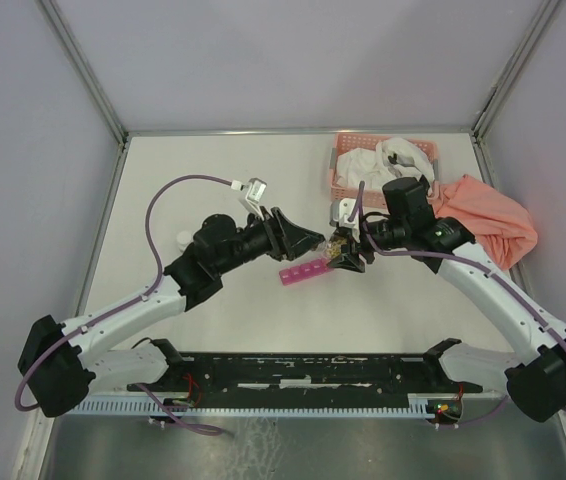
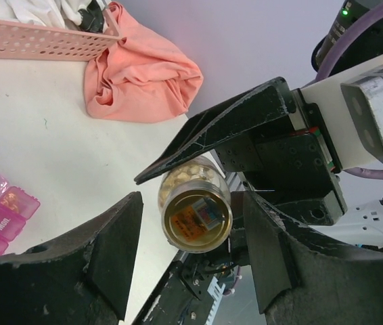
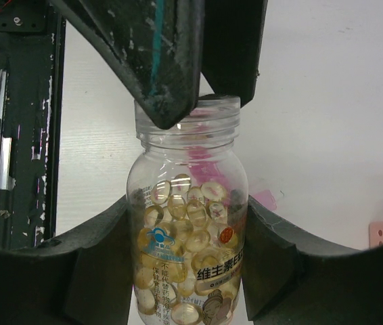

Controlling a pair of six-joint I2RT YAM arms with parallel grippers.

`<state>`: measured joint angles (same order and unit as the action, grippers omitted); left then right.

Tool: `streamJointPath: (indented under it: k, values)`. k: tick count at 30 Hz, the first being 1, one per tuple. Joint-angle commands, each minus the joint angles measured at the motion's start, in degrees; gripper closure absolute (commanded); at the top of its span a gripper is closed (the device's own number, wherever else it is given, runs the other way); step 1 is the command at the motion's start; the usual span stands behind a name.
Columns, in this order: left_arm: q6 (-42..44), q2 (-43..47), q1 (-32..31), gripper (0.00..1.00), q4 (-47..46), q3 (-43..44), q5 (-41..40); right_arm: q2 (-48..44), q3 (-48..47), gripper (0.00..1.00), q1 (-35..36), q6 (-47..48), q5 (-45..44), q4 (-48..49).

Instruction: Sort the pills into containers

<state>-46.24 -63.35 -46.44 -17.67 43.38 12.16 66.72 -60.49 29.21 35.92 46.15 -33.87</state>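
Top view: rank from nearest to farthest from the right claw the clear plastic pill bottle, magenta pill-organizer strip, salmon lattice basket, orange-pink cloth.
1. Clear plastic pill bottle, held in the right claw.
2. Magenta pill-organizer strip, just left of it.
3. Salmon lattice basket, toward the back.
4. Orange-pink cloth, far right.

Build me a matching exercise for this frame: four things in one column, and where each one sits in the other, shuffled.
Things:
1. pill bottle
2. pill organizer
3. basket
4. orange cloth

Places:
A. at the right edge of the table, beside the basket
B. clamped in the right gripper
C. at the far side of the table, with white items inside
D. flat on the table, near its middle

Pairs: 1-B, 2-D, 3-C, 4-A
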Motion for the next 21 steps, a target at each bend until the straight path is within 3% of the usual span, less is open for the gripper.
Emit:
streamJointPath:
  k: [1, 14, 21]
  values:
    - [-1.0, -0.02, -0.92, 0.33, -2.33, 2.85, 0.07, 0.2, -0.81, 0.9, 0.39, 0.64, -0.51, 1.61]
    - [1.33, 1.0, -1.56, 0.33, 2.98, 3.72, -3.67, 0.15, -0.91, 0.9, 0.55, 0.46, -1.24, 1.67]
    - [1.66, 0.35, -2.24, 0.38, 2.99, 4.23, -3.0, 0.17, -0.9, 0.9, 0.5, 0.36, -1.15, 1.61]
